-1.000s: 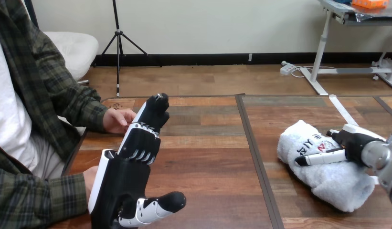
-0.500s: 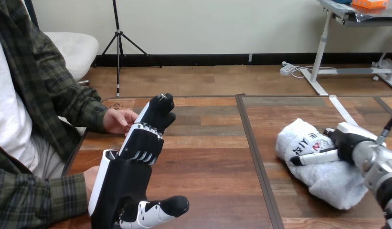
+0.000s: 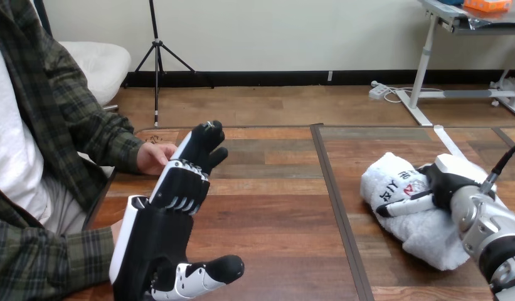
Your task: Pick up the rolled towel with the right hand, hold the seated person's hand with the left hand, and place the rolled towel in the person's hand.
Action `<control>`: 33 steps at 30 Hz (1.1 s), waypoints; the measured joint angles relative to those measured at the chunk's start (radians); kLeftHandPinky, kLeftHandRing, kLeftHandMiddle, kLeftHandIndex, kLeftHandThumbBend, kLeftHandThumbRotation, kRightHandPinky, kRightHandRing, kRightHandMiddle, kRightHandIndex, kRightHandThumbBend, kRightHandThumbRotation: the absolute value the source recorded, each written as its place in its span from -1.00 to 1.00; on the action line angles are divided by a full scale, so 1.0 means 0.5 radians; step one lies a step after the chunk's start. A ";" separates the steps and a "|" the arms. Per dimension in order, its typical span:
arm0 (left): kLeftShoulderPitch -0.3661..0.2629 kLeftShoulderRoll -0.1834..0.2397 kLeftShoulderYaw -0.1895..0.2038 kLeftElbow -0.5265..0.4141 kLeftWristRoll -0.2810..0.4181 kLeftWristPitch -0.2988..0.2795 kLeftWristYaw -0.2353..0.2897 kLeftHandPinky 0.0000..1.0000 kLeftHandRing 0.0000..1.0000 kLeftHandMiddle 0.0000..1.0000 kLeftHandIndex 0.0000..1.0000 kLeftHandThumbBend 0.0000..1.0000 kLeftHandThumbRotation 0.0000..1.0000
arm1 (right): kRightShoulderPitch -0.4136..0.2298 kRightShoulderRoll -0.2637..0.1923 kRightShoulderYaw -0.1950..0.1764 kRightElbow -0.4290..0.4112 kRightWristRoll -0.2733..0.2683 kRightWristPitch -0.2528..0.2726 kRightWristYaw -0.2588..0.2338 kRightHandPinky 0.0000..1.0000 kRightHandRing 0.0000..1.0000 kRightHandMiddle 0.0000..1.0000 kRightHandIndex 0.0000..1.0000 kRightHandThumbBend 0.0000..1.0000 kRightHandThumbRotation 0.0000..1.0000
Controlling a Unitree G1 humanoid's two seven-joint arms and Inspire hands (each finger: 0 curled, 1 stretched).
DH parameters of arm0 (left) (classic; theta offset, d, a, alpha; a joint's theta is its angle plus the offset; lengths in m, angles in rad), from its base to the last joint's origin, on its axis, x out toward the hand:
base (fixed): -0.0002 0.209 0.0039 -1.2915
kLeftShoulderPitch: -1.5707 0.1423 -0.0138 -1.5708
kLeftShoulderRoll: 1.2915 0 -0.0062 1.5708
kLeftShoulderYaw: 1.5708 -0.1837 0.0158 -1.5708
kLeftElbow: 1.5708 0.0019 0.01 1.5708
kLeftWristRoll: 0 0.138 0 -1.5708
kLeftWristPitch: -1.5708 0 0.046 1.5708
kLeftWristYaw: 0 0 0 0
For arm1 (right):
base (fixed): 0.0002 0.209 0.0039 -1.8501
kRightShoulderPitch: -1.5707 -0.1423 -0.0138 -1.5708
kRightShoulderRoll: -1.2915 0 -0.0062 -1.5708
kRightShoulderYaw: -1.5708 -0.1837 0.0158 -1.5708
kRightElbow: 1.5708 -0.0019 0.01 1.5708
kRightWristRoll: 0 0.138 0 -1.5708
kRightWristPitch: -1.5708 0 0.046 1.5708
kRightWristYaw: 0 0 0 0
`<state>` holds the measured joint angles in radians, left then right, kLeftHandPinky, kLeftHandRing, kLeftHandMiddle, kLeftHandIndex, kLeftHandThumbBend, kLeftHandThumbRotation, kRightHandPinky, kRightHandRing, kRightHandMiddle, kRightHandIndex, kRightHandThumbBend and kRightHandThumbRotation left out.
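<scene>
Now: right hand (image 3: 446, 185) and rolled towel (image 3: 424, 238) have both shifted a little toward the dark seam (image 3: 333, 188) in the wooden table (image 3: 273, 213) over the last second. They moved together, but I judge the grasp hasn't closed and the lift hasn't started (the towel's underside looks to rest on the wood yet). Right hand rests open around the towel: thumb along its near face, fingers over the top.

Towel lies right of the seam: white terry, loosely rolled, printed patch at the seam-side end, soft.

Left hand (image 3: 160, 238), left of the seam, is raised, fingers straight, thumb out, holding nothing. Its tips are just beside the person's hand (image 3: 153, 157); little change there.
</scene>
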<state>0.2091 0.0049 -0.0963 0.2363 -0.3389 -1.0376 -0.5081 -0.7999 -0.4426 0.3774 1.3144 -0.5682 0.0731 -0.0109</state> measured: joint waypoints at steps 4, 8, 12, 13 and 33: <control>0.000 0.006 0.000 -0.005 0.000 0.000 0.010 0.83 0.89 0.87 0.81 1.00 -0.05 | 0.019 0.010 -0.031 0.000 0.041 -0.045 -0.032 -0.03 0.15 0.26 0.19 0.95 -0.69; 0.000 0.014 0.000 -0.005 0.005 0.000 0.018 0.82 0.88 0.86 0.81 1.00 -0.04 | 0.037 0.011 -0.062 -0.002 0.076 -0.099 -0.063 -0.02 0.14 0.22 0.06 0.90 -0.86; 0.000 0.020 0.004 -0.005 0.029 0.000 0.037 0.78 0.87 0.85 0.81 1.00 -0.02 | 0.046 0.010 -0.087 -0.002 0.113 -0.140 -0.077 0.02 0.19 0.23 -0.03 0.81 -0.96; 0.000 0.022 0.004 -0.005 0.034 0.000 0.041 0.78 0.87 0.85 0.81 1.00 -0.02 | 0.046 0.010 -0.089 -0.003 0.117 -0.146 -0.077 0.02 0.19 0.23 -0.03 0.80 -0.96; -0.001 0.044 -0.004 -0.005 0.038 0.006 0.059 0.78 0.87 0.86 0.80 1.00 -0.03 | 0.050 0.002 -0.187 -0.029 0.242 -0.239 0.032 -0.10 0.08 0.12 -0.17 0.79 -1.00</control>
<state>0.2087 0.0270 -0.0981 0.2337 -0.3201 -1.0347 -0.4787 -0.7748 -0.4418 0.2839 1.3000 -0.4472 -0.0462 0.0051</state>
